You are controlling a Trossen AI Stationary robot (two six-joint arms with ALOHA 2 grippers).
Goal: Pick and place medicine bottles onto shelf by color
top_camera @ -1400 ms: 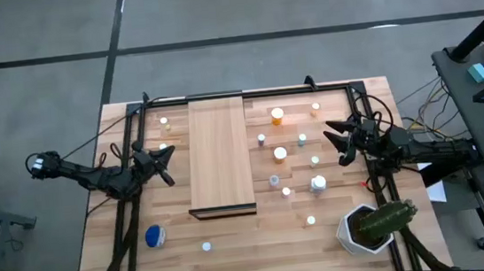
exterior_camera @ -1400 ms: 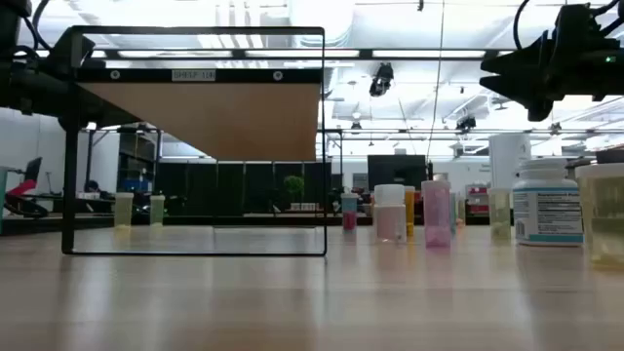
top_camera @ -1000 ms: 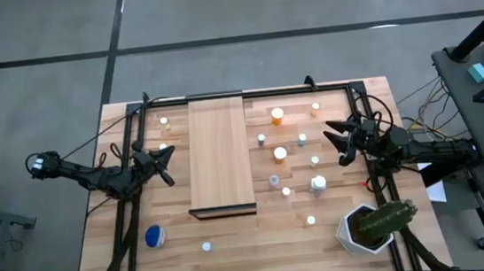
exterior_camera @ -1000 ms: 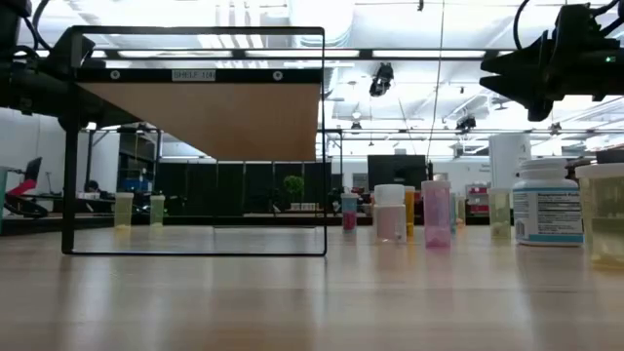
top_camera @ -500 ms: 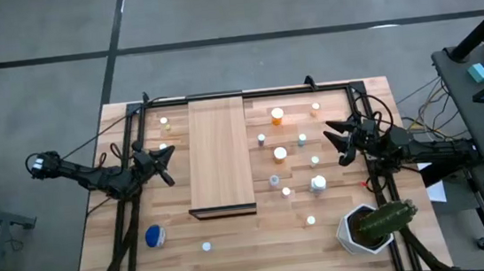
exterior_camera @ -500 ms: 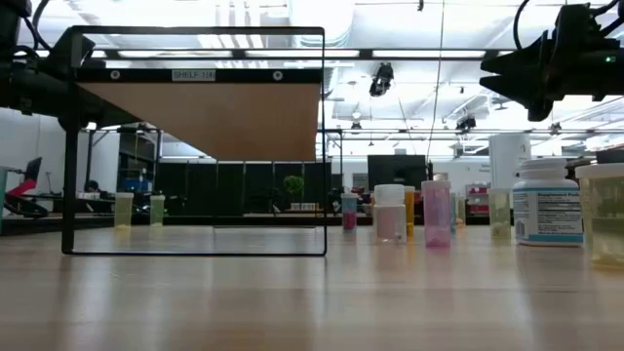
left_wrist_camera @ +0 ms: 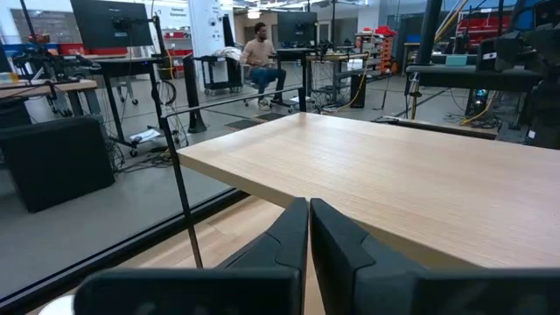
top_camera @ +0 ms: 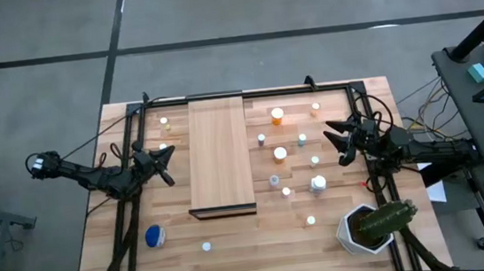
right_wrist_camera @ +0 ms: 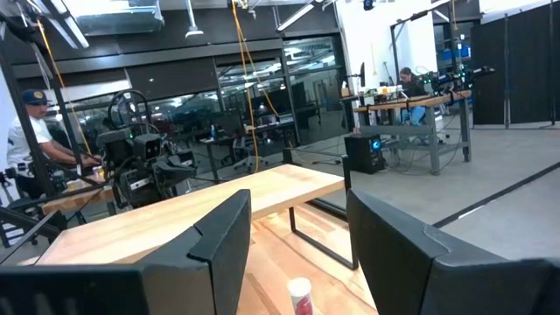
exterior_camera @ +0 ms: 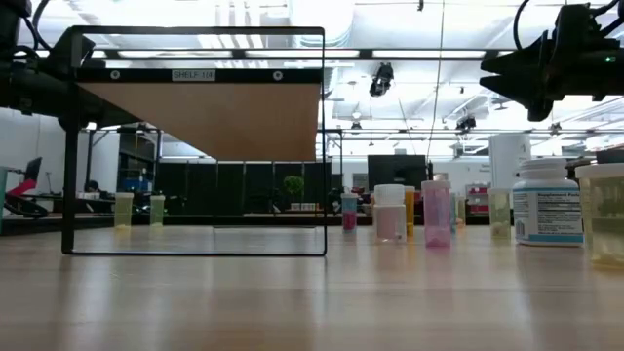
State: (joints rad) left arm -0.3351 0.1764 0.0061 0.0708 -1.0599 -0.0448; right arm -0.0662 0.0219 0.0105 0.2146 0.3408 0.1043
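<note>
The right hand (top_camera: 335, 142) hangs open and empty above the small white-capped medicine bottles (top_camera: 280, 154) scattered over the right half of the planked wooden bench (top_camera: 235, 252). The pale smooth wooden shelf (top_camera: 219, 155) stands bare at the bench's middle. A good pick probably means choosing one bottle standing clear of its neighbours, descending straight, and closing on the body below the cap. The left hand (top_camera: 163, 161), fingers shut, waits beside the shelf's left edge.

Planked wooden table (top_camera: 235, 252), raised shelf (top_camera: 219, 155), scattered medicine bottles (top_camera: 280, 154), blue bottle (top_camera: 154, 237), potted cactus (top_camera: 375, 223)
</note>
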